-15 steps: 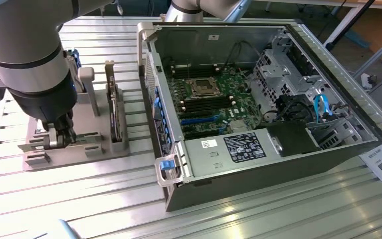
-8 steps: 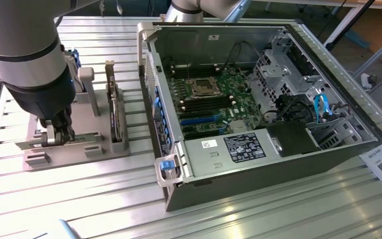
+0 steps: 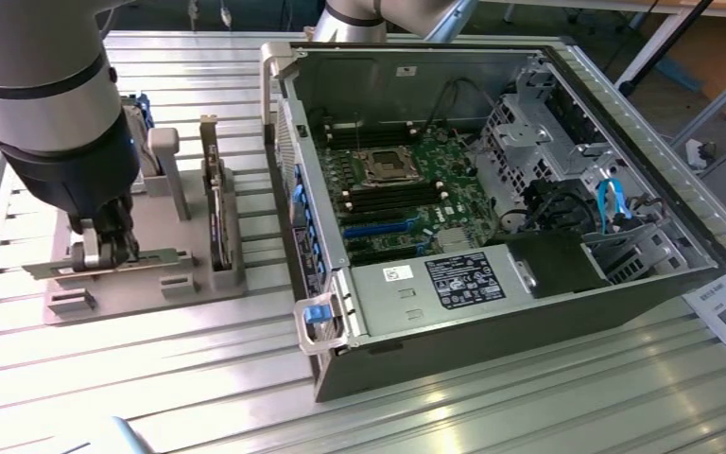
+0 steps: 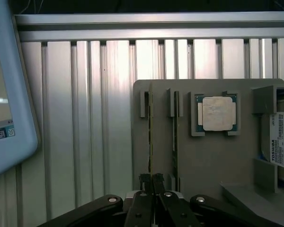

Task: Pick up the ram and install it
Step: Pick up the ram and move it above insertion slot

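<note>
**Fingers on the ram, ram lifted above its holder**

- Exterior view: my arm [image 3: 54, 104] is down at 9 o'clock, over the grey holder [image 3: 136, 305] on the slatted desk [image 3: 148, 397].
- The fingers [image 3: 109, 236] reach the ram [image 3: 148, 259], which is held on its long edge above the holder slot at about 8 o'clock in this view.
- Wrist view: the fingers [image 4: 143, 189] are drawn together, one on each face of the ram [image 4: 150, 127]. I read them as clamped on its near end.
- The ram shows here as a thin line seen edge-on, running straight away from the fingertips. It is lifted out of its slot.
- A second stick [image 4: 176, 127] stands parallel, just beside the ram, in the next slot. The fingers are not touching it.
- Past that stick the CPU [image 4: 217, 113] lies flat in its square pocket. Further along sits a drive [image 4: 279, 137] with a white label.
- Exterior view: a dark card [image 3: 218, 218] stands on edge at the holder's 3 o'clock side, between the ram and the case.
- The case [image 3: 464, 326] lies open on the desk from centre to 3 o'clock, with the green board [image 3: 401, 189] facing up inside. It is well apart from the fingers.
</note>
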Robot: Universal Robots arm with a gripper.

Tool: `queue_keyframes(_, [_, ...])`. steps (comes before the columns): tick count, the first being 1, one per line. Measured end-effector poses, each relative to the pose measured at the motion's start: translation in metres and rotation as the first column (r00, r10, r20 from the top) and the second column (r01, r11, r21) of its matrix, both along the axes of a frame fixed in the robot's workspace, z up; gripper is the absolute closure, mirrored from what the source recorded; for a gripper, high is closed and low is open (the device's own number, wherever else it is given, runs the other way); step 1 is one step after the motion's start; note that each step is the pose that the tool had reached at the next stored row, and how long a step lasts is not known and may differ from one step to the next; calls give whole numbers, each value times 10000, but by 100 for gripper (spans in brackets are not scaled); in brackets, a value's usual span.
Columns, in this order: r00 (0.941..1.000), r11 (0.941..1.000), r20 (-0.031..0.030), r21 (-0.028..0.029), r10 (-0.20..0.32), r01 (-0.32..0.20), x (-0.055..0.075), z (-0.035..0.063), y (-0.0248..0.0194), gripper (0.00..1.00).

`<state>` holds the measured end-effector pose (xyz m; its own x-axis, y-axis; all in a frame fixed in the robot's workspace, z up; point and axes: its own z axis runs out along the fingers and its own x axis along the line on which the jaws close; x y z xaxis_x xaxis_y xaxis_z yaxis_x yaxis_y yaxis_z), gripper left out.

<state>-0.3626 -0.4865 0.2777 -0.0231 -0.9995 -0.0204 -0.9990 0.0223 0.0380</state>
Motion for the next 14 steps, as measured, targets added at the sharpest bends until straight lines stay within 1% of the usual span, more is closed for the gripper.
queue_keyframes(9, [10000,10000,0,5,5,-5,0,148,0,88])
queue_keyframes(14, [10000,10000,0,6,5,-5,0,338,0,88])
